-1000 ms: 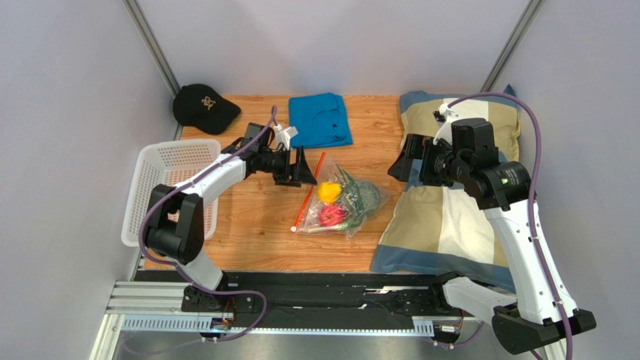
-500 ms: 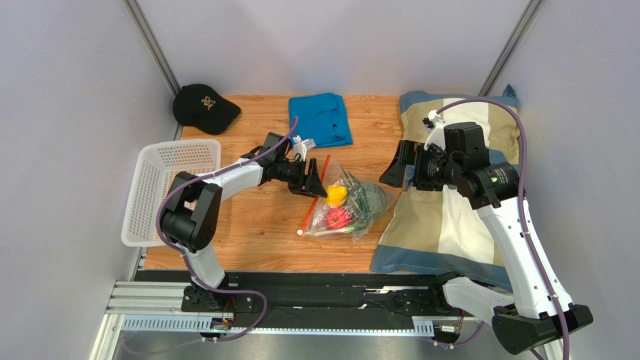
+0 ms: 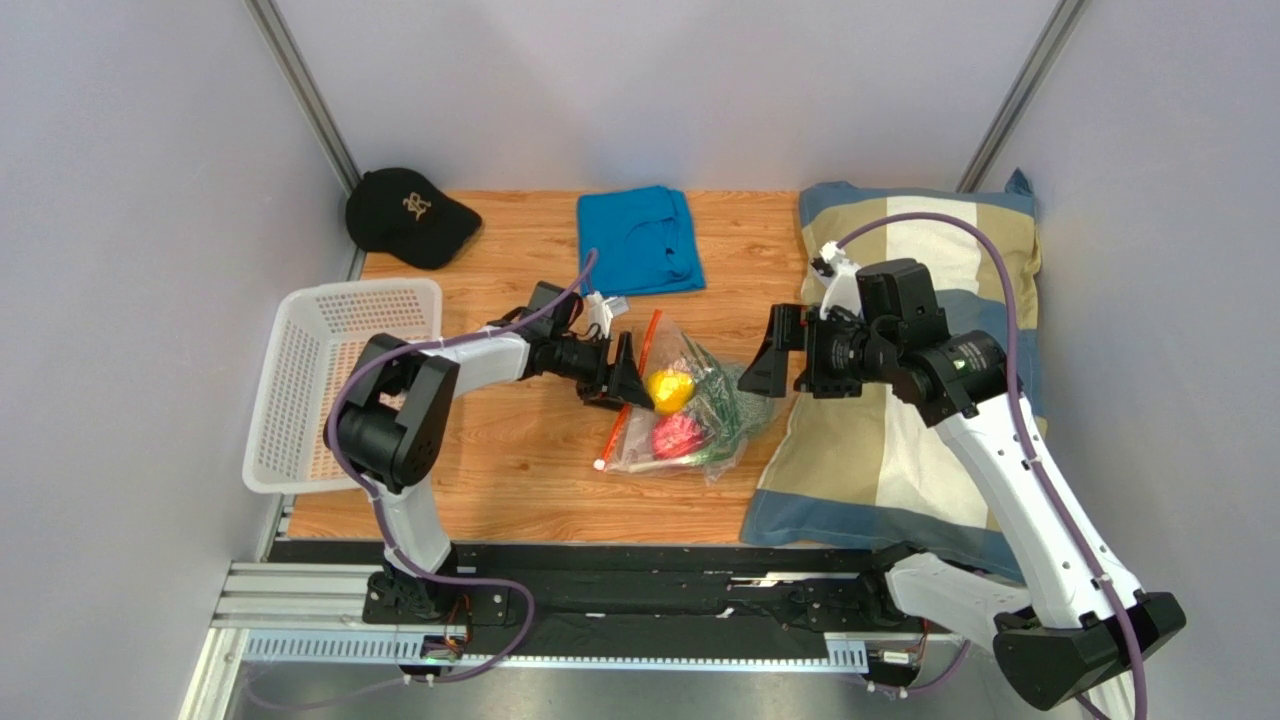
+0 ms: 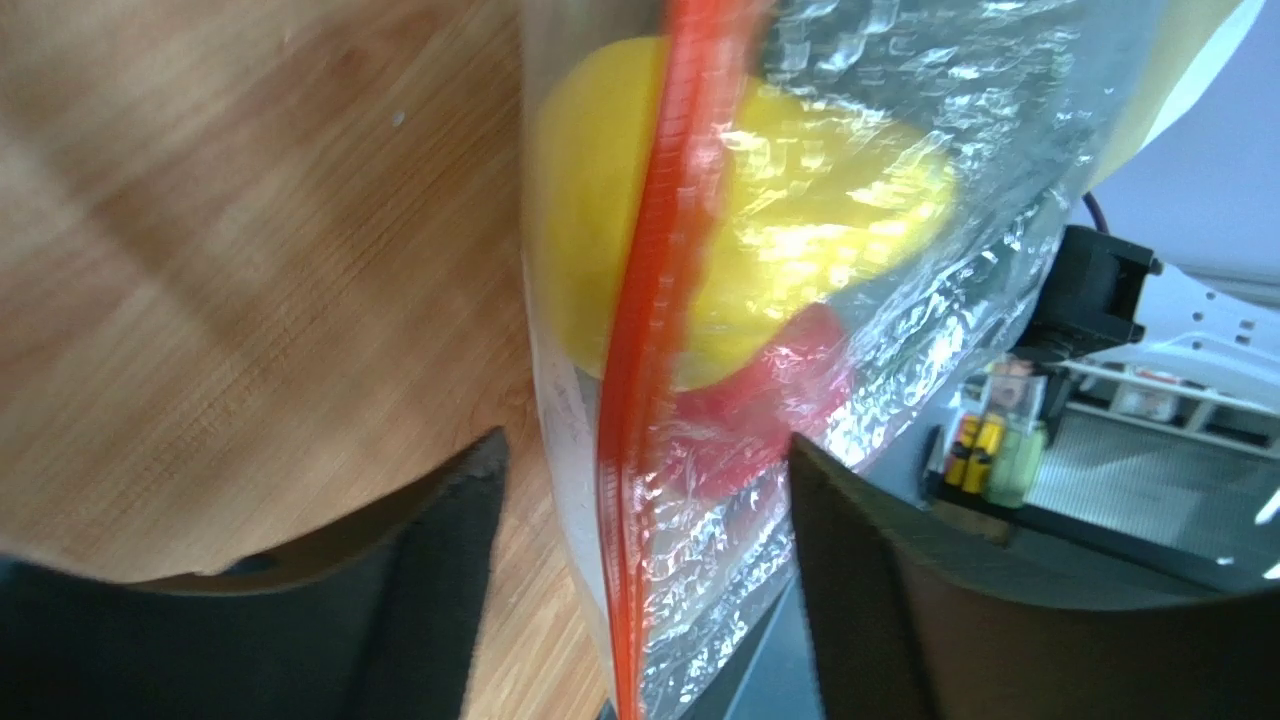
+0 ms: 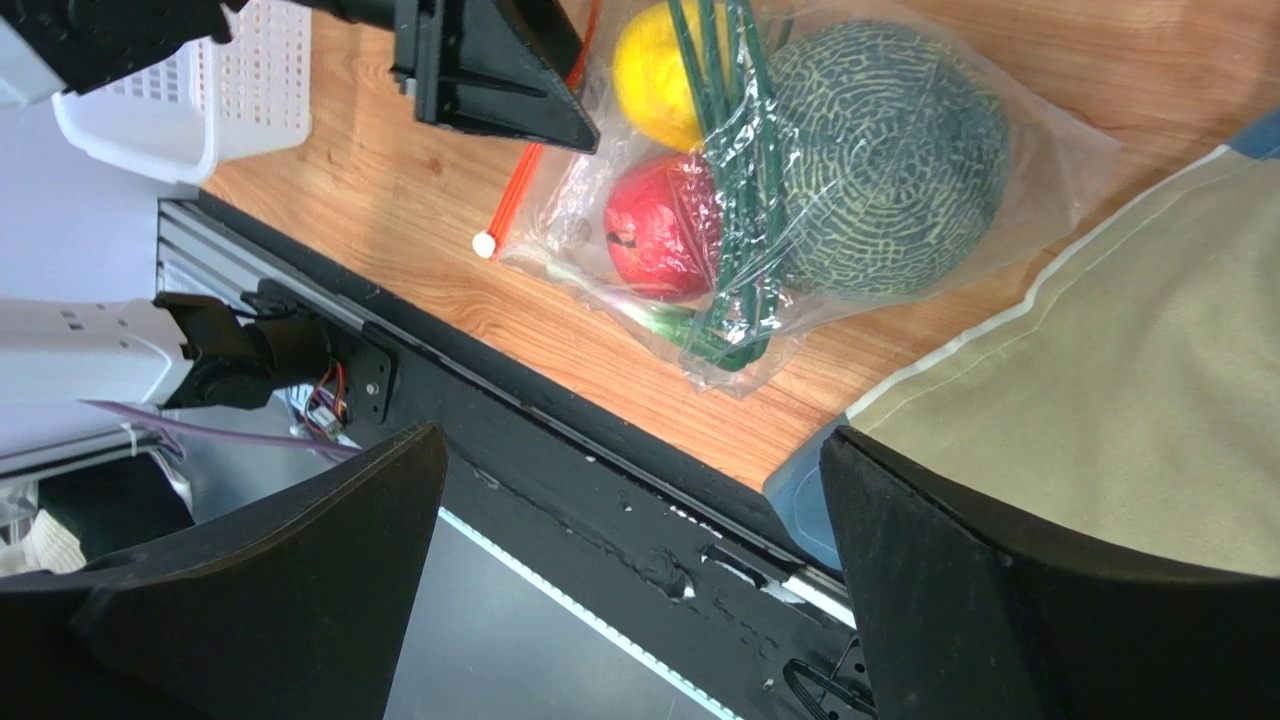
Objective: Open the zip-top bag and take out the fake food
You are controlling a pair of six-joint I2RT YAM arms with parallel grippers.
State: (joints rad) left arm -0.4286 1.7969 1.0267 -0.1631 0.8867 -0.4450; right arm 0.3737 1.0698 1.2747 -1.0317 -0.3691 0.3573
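The zip-top bag (image 3: 706, 402) lies on the wooden table with its orange-red zip strip (image 3: 628, 387) facing left and its white slider (image 5: 483, 243) at the near end. Inside it are the fake food pieces: a yellow fruit (image 5: 646, 68), a red fruit (image 5: 661, 225) and a grey-green ball (image 5: 887, 150) with green stems. My left gripper (image 4: 643, 450) is open, and the zip strip (image 4: 646, 375) runs between its fingers (image 4: 436, 570) with a gap on each side. My right gripper (image 5: 631, 443) hangs open just right of the bag, holding nothing.
A white basket (image 3: 338, 375) overhangs the table's left edge. A black cap (image 3: 406, 213) and a folded blue cloth (image 3: 639, 237) lie at the back. A pillow (image 3: 917, 420) covers the right side, close to the bag. A black rail (image 5: 601, 450) runs along the near edge.
My left gripper has moved right and down until it straddles the zip strip, nudging the bag slightly. My right arm has swung left toward the bag, still open.
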